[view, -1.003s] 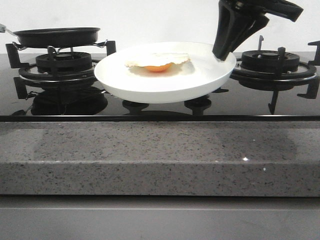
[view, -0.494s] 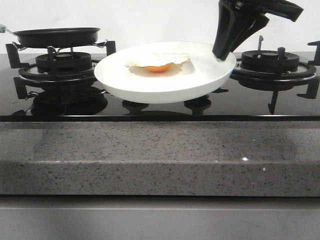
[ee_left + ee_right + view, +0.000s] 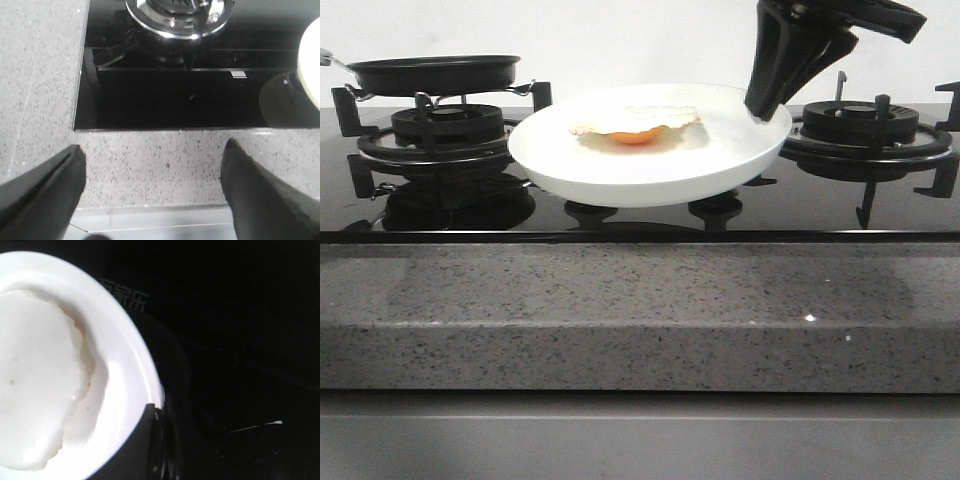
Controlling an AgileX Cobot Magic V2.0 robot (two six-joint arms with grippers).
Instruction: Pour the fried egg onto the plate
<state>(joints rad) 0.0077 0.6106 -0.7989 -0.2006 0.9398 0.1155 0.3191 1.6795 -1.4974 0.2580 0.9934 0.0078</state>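
Egg: the fried egg (image 3: 636,126) lies on the plate (image 3: 620,175), near its middle.
Plate: held above the black stove top (image 3: 800,205), between the two burners.
Right hand (image 3: 766,106): closed on the far right rim of the plate.
Left hand (image 3: 150,175): fingers wide apart, holding nothing, over the grey stone surface (image 3: 165,155).
Pan: black frying pan (image 3: 435,72) sits on the left burner (image 3: 445,130).

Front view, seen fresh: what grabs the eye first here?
The white plate, held above the dark glass hob between the two burners, with the right gripper clamped on its right rim. The fried egg lies on it, orange yolk showing. At far left, a black frying pan sits on the left burner.
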